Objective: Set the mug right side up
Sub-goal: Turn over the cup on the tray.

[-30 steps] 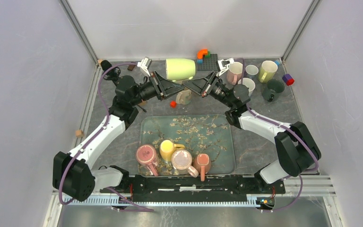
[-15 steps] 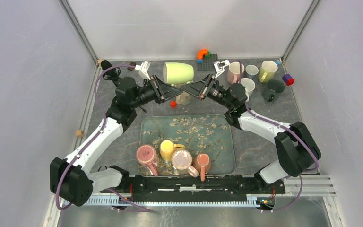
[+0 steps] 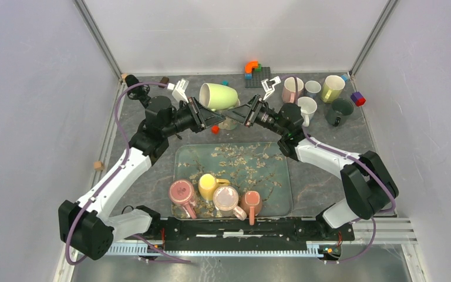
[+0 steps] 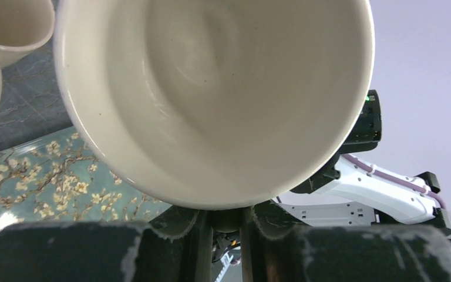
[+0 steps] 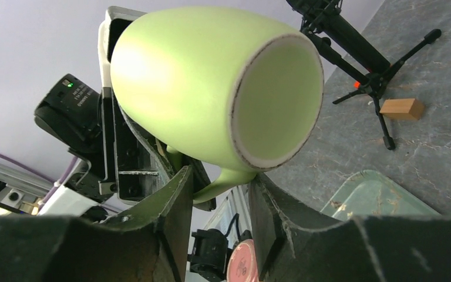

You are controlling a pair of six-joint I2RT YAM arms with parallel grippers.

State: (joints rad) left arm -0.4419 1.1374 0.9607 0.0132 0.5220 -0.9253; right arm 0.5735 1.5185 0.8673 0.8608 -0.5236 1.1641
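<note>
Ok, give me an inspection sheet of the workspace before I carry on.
Surface: grey marbled table, teal blossom-print tray near the arms.
Job's things: lime-green ceramic mug held aloft, on its side.
Clutter: four mugs on tray's near edge; mug cluster far right; coloured blocks.
Grippers: left gripper shut on mug handle; right gripper open astride its handle.
Cables: purple cable along left arm.
Surroundings: white enclosure walls.

Mug (image 5: 176, 88): smooth green outside with a soft sheen, glossy cream glaze inside. Right end effector (image 5: 221, 179): matt black plastic, scuffed edges. Table (image 3: 311, 188): matt grey, stone-patterned. Tray (image 3: 235, 161): glossy, blossom-printed. Block (image 5: 402, 108): bare wood.
</note>
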